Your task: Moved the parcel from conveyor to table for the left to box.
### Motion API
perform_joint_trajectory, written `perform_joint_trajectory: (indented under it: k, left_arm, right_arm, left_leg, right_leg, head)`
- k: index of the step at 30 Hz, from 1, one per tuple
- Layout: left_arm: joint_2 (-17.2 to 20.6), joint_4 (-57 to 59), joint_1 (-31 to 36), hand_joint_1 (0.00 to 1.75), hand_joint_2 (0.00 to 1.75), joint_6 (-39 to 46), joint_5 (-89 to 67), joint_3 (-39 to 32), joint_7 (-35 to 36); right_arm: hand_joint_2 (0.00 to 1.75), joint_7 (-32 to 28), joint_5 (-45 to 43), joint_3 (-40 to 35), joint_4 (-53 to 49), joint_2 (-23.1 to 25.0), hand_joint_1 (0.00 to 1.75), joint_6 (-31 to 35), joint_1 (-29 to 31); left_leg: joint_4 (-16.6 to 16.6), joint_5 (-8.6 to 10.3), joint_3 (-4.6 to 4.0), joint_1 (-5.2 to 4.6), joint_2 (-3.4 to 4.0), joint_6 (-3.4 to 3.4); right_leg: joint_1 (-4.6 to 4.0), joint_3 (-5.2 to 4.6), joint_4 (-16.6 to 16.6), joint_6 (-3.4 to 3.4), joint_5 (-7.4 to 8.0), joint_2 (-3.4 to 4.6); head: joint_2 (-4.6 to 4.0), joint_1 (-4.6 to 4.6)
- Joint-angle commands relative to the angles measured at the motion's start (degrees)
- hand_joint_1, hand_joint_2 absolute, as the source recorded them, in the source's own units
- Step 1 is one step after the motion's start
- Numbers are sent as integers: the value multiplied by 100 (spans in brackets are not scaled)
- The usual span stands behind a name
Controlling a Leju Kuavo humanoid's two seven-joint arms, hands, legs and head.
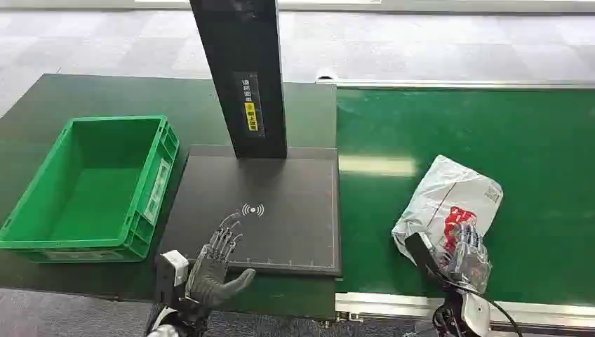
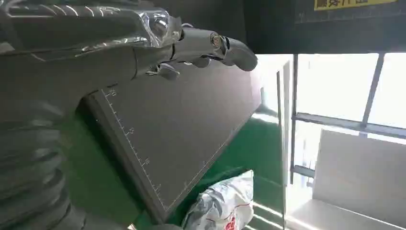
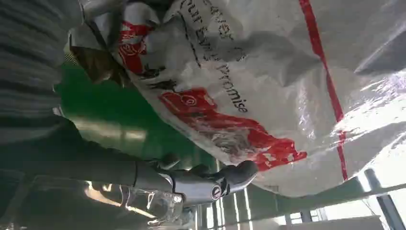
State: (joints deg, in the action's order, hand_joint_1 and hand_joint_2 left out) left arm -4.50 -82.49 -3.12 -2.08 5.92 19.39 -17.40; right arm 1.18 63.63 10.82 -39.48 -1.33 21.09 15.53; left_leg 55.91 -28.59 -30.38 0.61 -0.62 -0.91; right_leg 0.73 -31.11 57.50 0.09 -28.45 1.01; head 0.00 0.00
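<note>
The white poly-mailer parcel (image 1: 449, 203) with red print lies on the green conveyor belt (image 1: 491, 133), to the right of the dark scanner pad (image 1: 281, 210) and well apart from the green crate (image 1: 151, 175) that stands on the pad's far-left side; the pad itself sits on the dark table (image 1: 105, 95), with a black post (image 1: 242, 70) rising from its back edge.

The main risk, as I judge it, is the bag's slack, glossy film; a hand closing on the near corner alone could gather loose plastic rather than the contents, so the parcel might sag, slide out, or drag along the belt on the way toward the pad; a lift from one corner could also swing the bulk against the pad's raised edge and snag there.

The right hand (image 1: 469, 254) is at the parcel's near corner; the right wrist view shows the film bunched close against the palm with the thumb (image 3: 225, 179) stretched out beneath the bag, apart from it; whether the fingers have truly clamped the plastic I cannot tell.

The left hand (image 1: 219, 263) rests at the pad's near-left corner; its fingers (image 1: 226, 235) lie extended and slightly spread over the pad surface, holding nothing.
</note>
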Motion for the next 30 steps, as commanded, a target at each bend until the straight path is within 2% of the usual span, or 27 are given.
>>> perform_joint_trajectory:
  k: [1, 2, 3, 9, 12, 14, 15, 16, 17, 18, 19, 22, 25, 30]
  left_arm:
    - [15, 293, 155, 0, 175, -20, -4, 78, 58]
    - [14, 286, 154, 0, 175, -22, -3, 84, 61]
    - [17, 277, 151, 0, 175, -23, -3, 86, 61]
    - [41, 246, 125, 0, 175, -26, -2, 87, 70]
    - [43, 210, 88, 0, 175, 13, 14, 54, 69]
    - [52, 105, 56, 0, 175, 65, 1, -1, 49]
    - [47, 36, 33, 0, 175, 98, -8, -38, 43]
    - [46, -48, 14, 0, 175, 117, -16, -80, 37]
    - [45, -84, 10, 0, 175, 123, -21, -100, 33]
    - [43, -140, 20, 0, 175, 134, -35, -130, 18]
    - [41, -177, 39, 0, 175, 159, -40, -143, 13]
    - [26, -301, 91, 0, 175, 195, -69, -246, -55]
    - [27, -325, 124, 0, 175, 201, -64, -343, -53]
    - [45, -285, 150, 0, 175, 219, -40, -381, -86]
  right_arm:
    - [175, -174, -179, 344, 1690, -117, 0, -63, 948]
    - [175, -205, -209, 365, 1751, -133, 152, -80, 1000]
    - [175, -260, -256, 392, 1785, -157, 175, -135, 1053]
    - [175, -656, -521, 501, 1725, -100, 175, -183, 1041]
    - [175, -1282, -834, 501, 1333, 73, 175, 137, 942]
    - [175, -1556, -1105, 243, 476, 276, 175, 368, 724]
    - [175, -1857, -1437, 100, -249, 427, 175, 326, 520]
    - [175, -1902, -1759, -292, -1343, 546, 175, 192, 169]
    - [175, -1916, -1898, -505, -1887, 581, 175, 113, -4]
    - [175, -1875, -2181, -967, -2900, 577, 175, -17, -303]
    - [175, -1547, -2428, -1448, -3604, 453, 175, -23, -488]
    - [175, -1610, -2577, -2273, -5138, 301, 175, -88, -815]
    - [175, -1445, -2908, -2716, -5622, 184, 175, -392, -964]
    - [175, -1562, -3163, -3063, -5416, 123, 175, -557, -925]
  left_leg:
    - [-1, 5, -4, -1, 11, 4]
    - [-1, 4, 0, -1, 12, 4]
    - [-1, 3, 4, -2, 9, 3]
    - [0, 3, 3, -1, 5, 3]
    - [0, 3, 4, 0, 4, 2]
    - [0, 3, 3, 1, 8, 2]
    - [-2, 6, -1, 2, 12, 2]
    - [1, 3, -5, 0, 17, 1]
    - [3, 1, -9, 0, 24, 0]
    - [5, 2, -15, -1, 17, 0]
    - [8, 1, -20, 0, 18, 0]
    - [16, -1, -32, -3, 13, 3]
    - [18, -1, -41, -2, 9, 5]
    - [4, 7, -22, 2, -4, 3]
  right_leg:
    - [0, -6, -3, -1, 8, 0]
    - [0, -3, -3, 0, 7, 2]
    - [1, 0, -1, 0, 4, 1]
    - [1, 3, -1, 0, 4, -2]
    - [-1, 3, -3, 1, 5, -4]
    - [-1, 0, -2, 1, 6, 0]
    - [-3, -3, -5, -1, 10, -1]
    - [-1, -10, 1, -1, 8, 7]
    - [-1, -17, 6, -1, 8, 15]
    - [0, -20, 9, -1, 6, 10]
    - [-1, -25, 12, -2, 6, 7]
    - [1, -40, 22, 0, 1, 2]
    - [0, -39, 23, 2, 1, -6]
    - [-5, -19, 5, 1, 3, -19]
  head:
    - [0, 0]
    - [0, 0]
    - [0, 0]
    - [0, 0]
    - [0, 0]
    - [0, 0]
    - [0, 0]
    - [0, 2]
    - [0, 0]
    - [0, 0]
    - [0, 0]
    - [0, -2]
    - [0, 0]
    - [0, 2]
